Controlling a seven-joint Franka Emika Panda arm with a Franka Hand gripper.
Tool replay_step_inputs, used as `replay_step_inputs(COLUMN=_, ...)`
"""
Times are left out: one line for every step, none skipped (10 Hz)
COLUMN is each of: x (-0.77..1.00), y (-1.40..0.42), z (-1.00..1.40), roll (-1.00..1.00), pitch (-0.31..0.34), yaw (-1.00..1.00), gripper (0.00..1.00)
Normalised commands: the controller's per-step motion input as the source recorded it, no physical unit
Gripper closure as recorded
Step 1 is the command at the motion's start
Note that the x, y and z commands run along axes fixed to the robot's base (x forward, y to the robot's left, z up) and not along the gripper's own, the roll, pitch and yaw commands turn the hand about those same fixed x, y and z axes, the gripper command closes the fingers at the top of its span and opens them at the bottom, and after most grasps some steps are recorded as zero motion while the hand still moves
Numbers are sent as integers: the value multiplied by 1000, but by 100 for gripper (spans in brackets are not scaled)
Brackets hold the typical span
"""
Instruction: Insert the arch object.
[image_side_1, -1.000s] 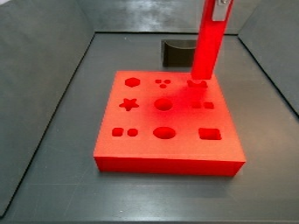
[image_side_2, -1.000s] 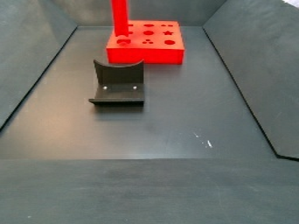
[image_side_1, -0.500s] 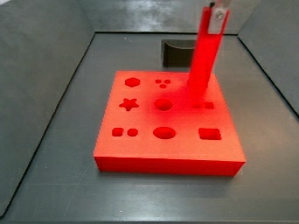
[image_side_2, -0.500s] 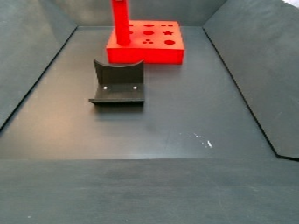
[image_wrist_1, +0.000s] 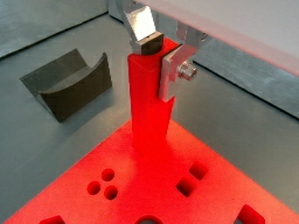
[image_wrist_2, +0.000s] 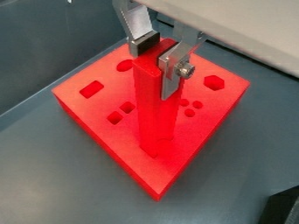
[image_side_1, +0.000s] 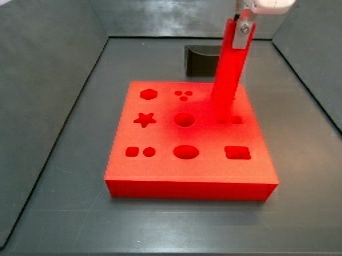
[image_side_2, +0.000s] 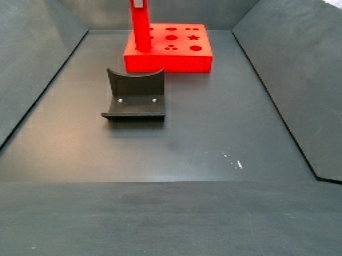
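Listing, largest first.

- Red board (image_side_1: 187, 178): flat slab with shaped holes, lying on the dark floor.
- Long red bar (image_wrist_1: 149, 114): upright, lower end meeting the board at a corner hole; whether seated cannot be told.
- Arch object (image_side_2: 134, 95): on the floor, well apart from the board, untouched. Curved notch opening upward in a wrist view (image_wrist_1: 70, 83); long axis flat on the floor, apparently parallel to the board's nearest edge.
- Gripper (image_wrist_1: 158, 57): above the board, fingers (image_wrist_2: 176, 68) clamped on the bar's top.

Judged step: fitting the bar into the board's corner hole before fetching the arch. Best done by keeping the bar vertical, releasing without tipping, then approaching the arch from above, fingers across its short sides.
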Motion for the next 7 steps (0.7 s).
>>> replay_step_inputs(x=0, y=0, z=-1000, roll=11, pitch=-123, yaw=0, gripper=100)
replay_step_inputs(x=0, y=0, z=-1000, roll=61, pitch=-96, yaw=-31, gripper=100)
replay_step_inputs(x=0, y=0, z=-1000, roll=64, pitch=-90, yaw=-43, gripper=100)
replay_step_inputs(x=0, y=0, z=-1000, roll=83, pitch=-73, yaw=-51, gripper=100)
replay_step_inputs(x=-11, y=0, z=-1000, roll=120, pitch=-56, yaw=-57, gripper=100)
replay_step_inputs(x=0, y=0, z=-569, roll=197, pitch=0, yaw=-46, gripper=100)
replay_step_inputs(x=0, y=0, z=0, roll=0, pitch=0, yaw=0, gripper=100)
